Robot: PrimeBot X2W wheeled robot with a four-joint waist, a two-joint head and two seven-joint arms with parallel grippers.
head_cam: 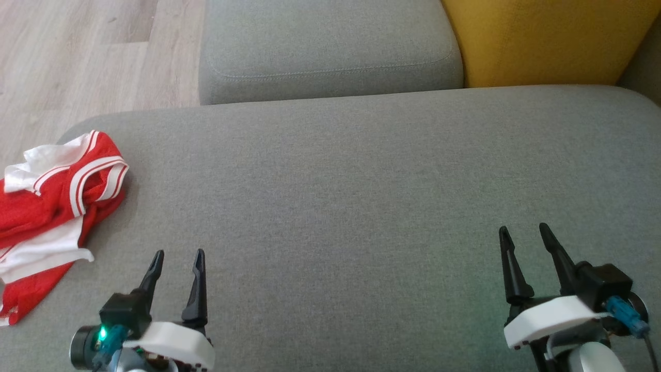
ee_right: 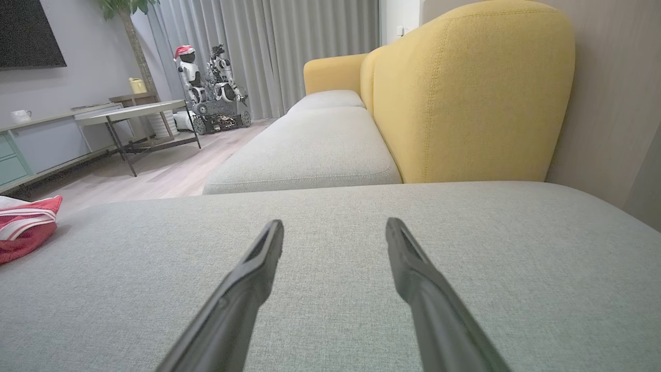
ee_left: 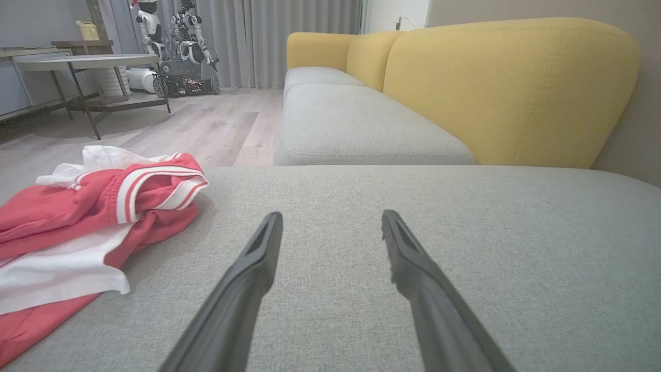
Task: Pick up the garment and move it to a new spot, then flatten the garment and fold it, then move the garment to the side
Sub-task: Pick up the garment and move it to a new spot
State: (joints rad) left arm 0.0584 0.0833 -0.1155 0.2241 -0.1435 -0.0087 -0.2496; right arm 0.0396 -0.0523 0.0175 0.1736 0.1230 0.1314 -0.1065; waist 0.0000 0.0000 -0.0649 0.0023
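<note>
Two tools are over the grey seat cushion [head_cam: 335, 170], fingers pointing along its surface; they do not touch the fabric. Left tool [head_cam: 179, 251]: fingers stand well apart, empty. Right tool [head_cam: 522, 227]: fingers likewise apart, empty.

Garment [head_cam: 57, 206]: red with white panels and white-striped trim; lies crumpled in a heap on the cushion, to the left of the left tool; near that tool's fingers but not touching them. It is well apart from the right tool, far off to that tool's left. The heap reaches the cushion's left edge; whether any of it hangs over cannot be told.

Ahead of the left tool, past the cushion's far edge: a second grey cushion [head_cam: 330, 46]. Ahead of the right tool: a yellow backrest [head_cam: 542, 41]. Ahead and left of the left tool, beyond the garment: pale wood floor [head_cam: 77, 51].
</note>
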